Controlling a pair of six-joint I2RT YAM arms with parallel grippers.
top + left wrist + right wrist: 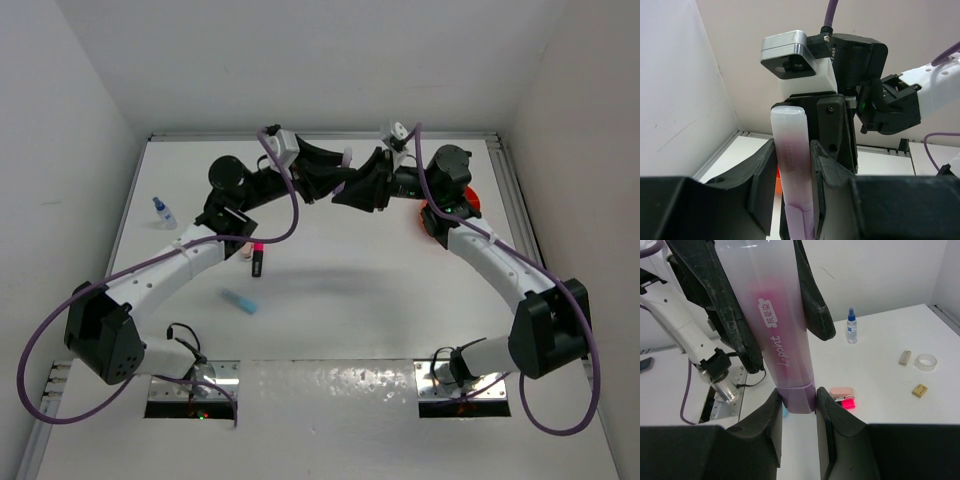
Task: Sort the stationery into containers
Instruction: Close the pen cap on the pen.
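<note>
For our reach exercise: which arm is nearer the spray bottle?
Left. The left arm passes beside the spray bottle; the right arm is far across, over the orange tub.

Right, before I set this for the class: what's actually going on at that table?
Both arms meet over the far middle of the table, gripping one pink highlighter between them. The right gripper and left gripper are each closed on it, holding it above the surface. It looks like a handover or a cap pull. The orange tub sits partly hidden behind the right arm. A black marker, a light-blue highlighter and a small bottle lie unsorted.
</note>
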